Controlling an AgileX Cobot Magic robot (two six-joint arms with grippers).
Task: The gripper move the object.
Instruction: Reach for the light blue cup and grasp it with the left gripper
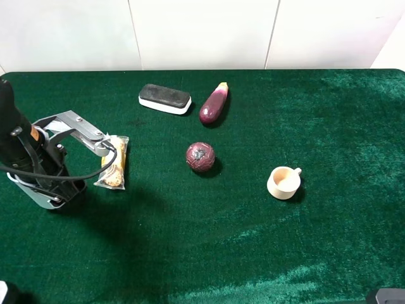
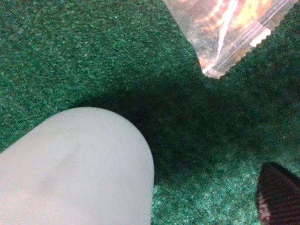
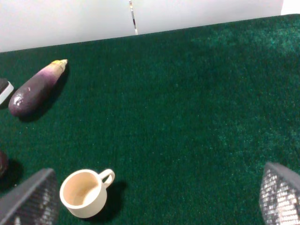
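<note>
**A:** Which step are you on?

**B:** The approach, I'd say, just short of the grasp. My left tool (image 1: 76, 171) is low over the left end of the desk (image 1: 253, 253), jaws wide. In my left wrist view a pale rounded shape fills one corner, and I take it for the tumbler (image 2: 75, 171). One dark ridged fingertip (image 2: 279, 197) shows well apart from it, with bare cloth between. So nothing is gripped.

**A:** I can't find the tumbler from above.

**B:** Nor can I; my arm covers that spot. The tumbler is so close to the wrist camera that I cannot tell whether it stands or lies.

**A:** What does the next move call for?

**B:** Centring the jaws on the tumbler and closing gently, since smooth plastic may slip or tip. The packet (image 1: 114, 163) lies close by but clear of both fingers, so I should take care not to drag it along when I lift.

**A:** And the other arm?

**B:** My right tool (image 3: 154, 199) hangs above the right side of the desk, jaws wide and holding nothing. Its camera looks down on the cup (image 3: 86, 193).

**A:** The desk itself?

**B:** Dark green plush cloth, the nap brushed into lighter streaks. It looks soft, so I judge things will not slide easily on it. Also on it are an eraser (image 1: 164, 99), an aubergine (image 1: 214, 104) and a dark red ball (image 1: 200, 157), all apart from my left tool. Behind the far edge is a plain white panelled wall (image 1: 202, 31).
</note>
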